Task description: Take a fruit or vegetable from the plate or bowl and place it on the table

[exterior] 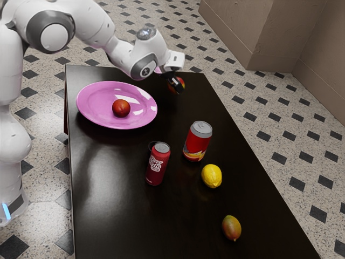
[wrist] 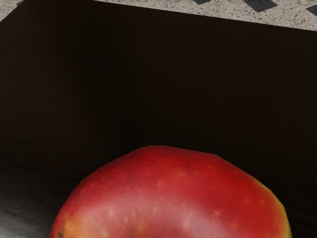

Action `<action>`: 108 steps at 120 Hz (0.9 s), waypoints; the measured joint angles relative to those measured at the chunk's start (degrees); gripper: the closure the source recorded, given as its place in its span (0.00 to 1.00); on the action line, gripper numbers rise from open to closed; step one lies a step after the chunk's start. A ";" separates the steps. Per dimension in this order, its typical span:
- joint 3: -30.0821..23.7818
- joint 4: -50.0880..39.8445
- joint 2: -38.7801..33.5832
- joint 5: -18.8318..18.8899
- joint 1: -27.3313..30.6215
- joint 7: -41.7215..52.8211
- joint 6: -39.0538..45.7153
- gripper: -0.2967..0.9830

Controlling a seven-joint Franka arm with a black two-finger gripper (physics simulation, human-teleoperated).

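The black two-finger gripper (exterior: 177, 86) has the round red-and-yellow fruit (wrist: 173, 198) pinched over the shiny dark table (exterior: 113, 210), near its edge. If it lets go too high, the fruit could bounce and roll off.

"What kind of place is this?"

"An indoor room; which kind is unclear. Beige walls (exterior: 237, 27), a pale speckled floor (exterior: 283, 121) with dark diamonds (exterior: 318, 213)."

"Any household things?"

"A pink plate (exterior: 91, 105) and drink cans (exterior: 197, 141) on a dark, shiny table (exterior: 108, 216)."
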 joint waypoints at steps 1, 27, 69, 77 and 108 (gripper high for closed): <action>0.00 0.00 0.03 0.00 0.01 0.01 0.04 0.49; 0.06 0.16 2.09 0.05 -0.05 0.34 2.31 0.50; 0.59 4.44 0.73 0.29 -0.01 1.28 -0.78 0.27; 1.31 14.25 -0.64 0.22 -0.04 1.41 -12.78 0.26; 1.32 20.68 -26.64 -0.39 -4.72 0.17 -74.40 0.25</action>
